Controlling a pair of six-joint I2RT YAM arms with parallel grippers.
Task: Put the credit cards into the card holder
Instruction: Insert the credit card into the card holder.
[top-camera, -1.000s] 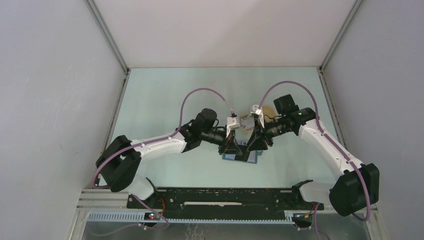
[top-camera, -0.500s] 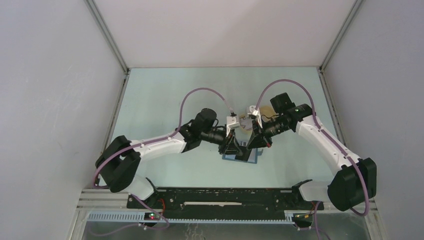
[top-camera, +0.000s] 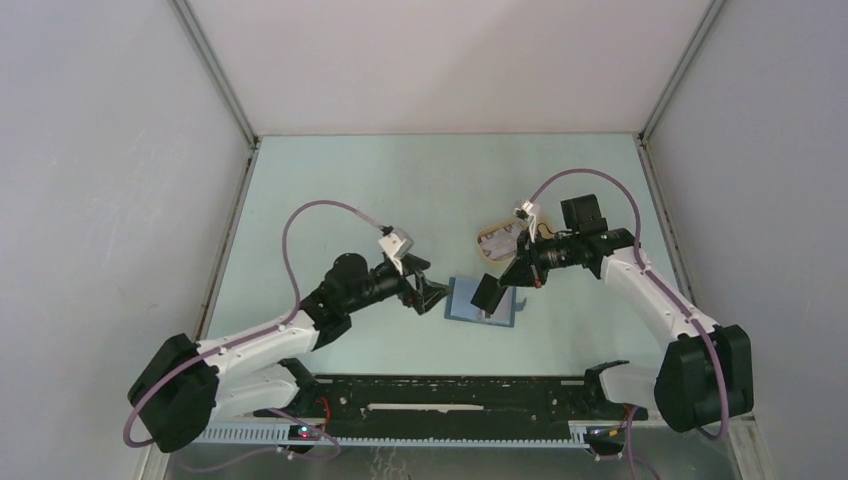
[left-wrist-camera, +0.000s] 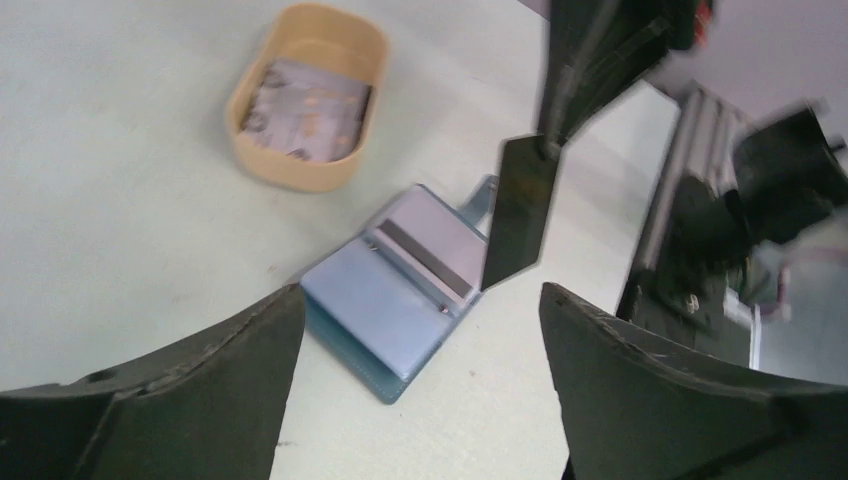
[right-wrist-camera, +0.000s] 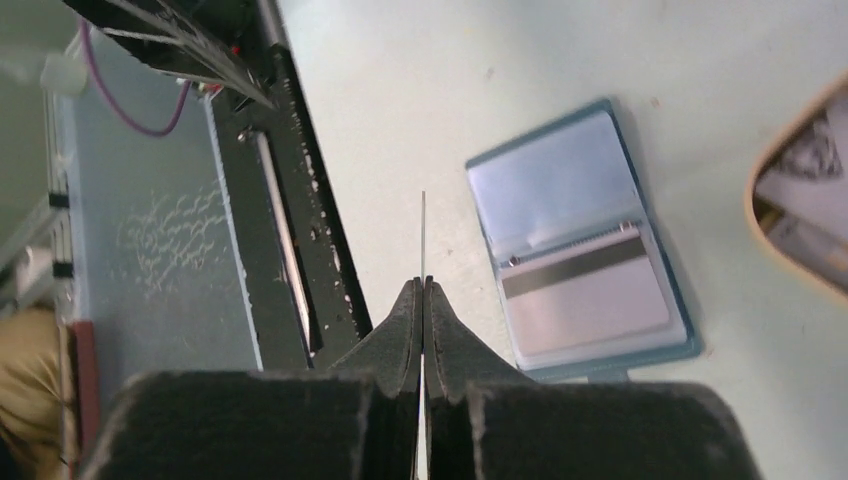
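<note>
Beside the open card holder (left-wrist-camera: 385, 300), our left gripper (top-camera: 428, 295) has backed away, fingers spread and empty, so it now lies flat unaided. Our right gripper (right-wrist-camera: 422, 287) has just clamped on a credit card (left-wrist-camera: 518, 215) close by, with a clear path to slot it.

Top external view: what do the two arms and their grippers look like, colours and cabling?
The left arm and right arm have white link shells with black joint housings. A purple cable loops from each arm to a small white wrist camera. The left gripper and right gripper are black with tapered fingers.
</note>
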